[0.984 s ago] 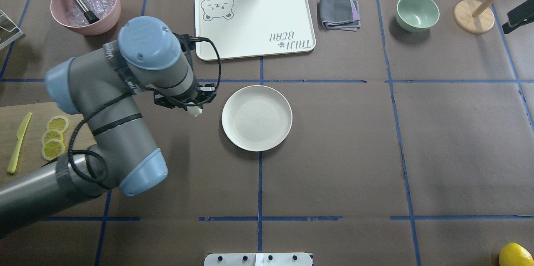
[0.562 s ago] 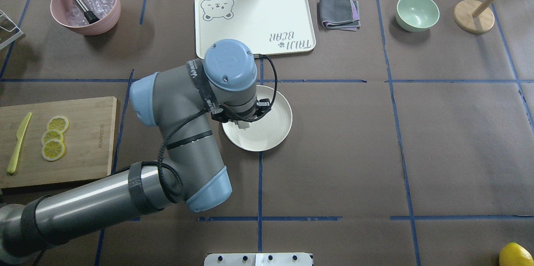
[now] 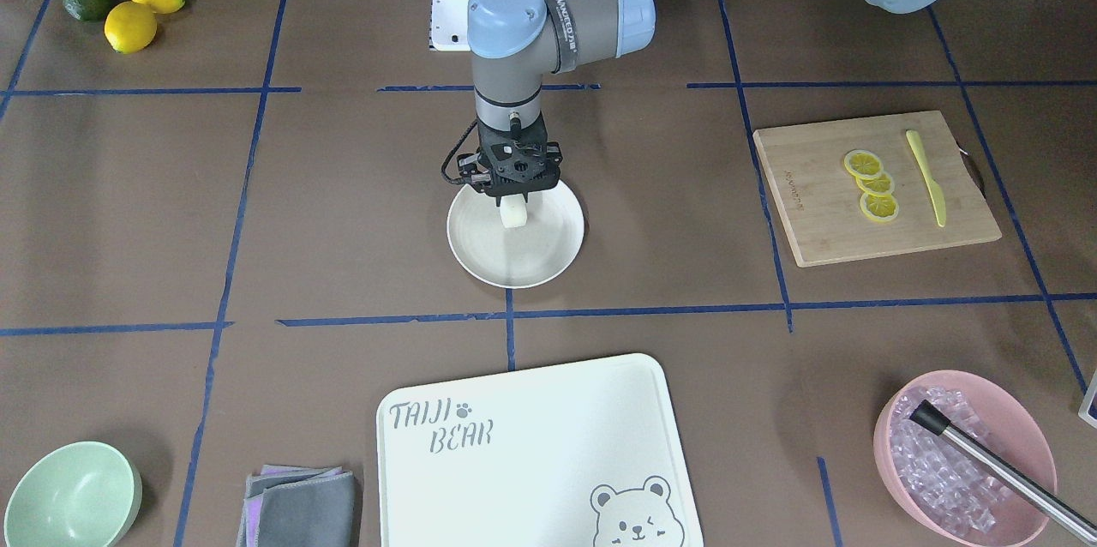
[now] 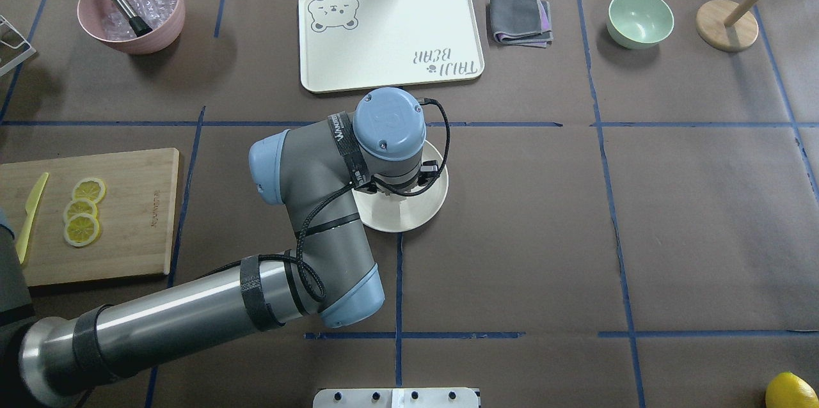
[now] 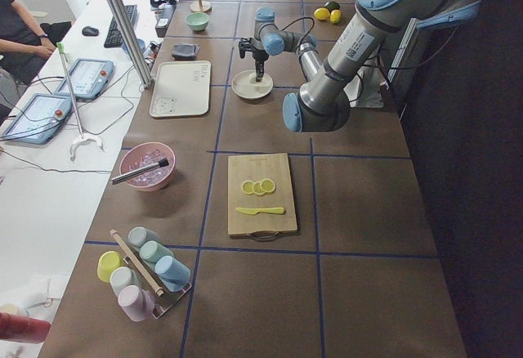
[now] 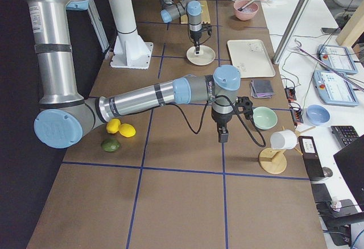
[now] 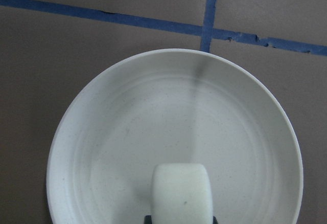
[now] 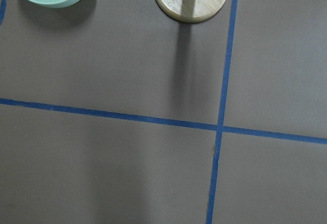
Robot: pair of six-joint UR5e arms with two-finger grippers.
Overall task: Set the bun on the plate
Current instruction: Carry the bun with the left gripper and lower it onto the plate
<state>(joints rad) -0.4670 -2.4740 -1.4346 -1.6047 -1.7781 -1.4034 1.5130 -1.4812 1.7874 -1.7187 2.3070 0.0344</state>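
The bun (image 3: 512, 214), a small white lump, hangs from my left gripper (image 3: 512, 201), which is shut on it. It is low over the near-robot half of the round cream plate (image 3: 542, 249); I cannot tell whether it touches. The left wrist view shows the bun (image 7: 180, 191) at the bottom edge with the plate (image 7: 127, 132) filling the frame. From overhead the wrist hides the gripper and bun, and only part of the plate (image 4: 404, 217) shows. My right gripper (image 6: 222, 136) hovers over bare table near the green bowl, seen only in the exterior right view, so I cannot tell its state.
Beyond the plate lie the bear-printed board (image 4: 390, 31) and a folded grey cloth (image 4: 519, 16). A green bowl (image 4: 640, 18) and a wooden stand (image 4: 726, 25) sit far right. A pink ice bowl (image 4: 131, 8) and a cutting board (image 4: 128, 216) with lemon slices are on the left.
My left arm has swung right with the bun, from beside the plate's left rim to over the plate. The plate has not moved.
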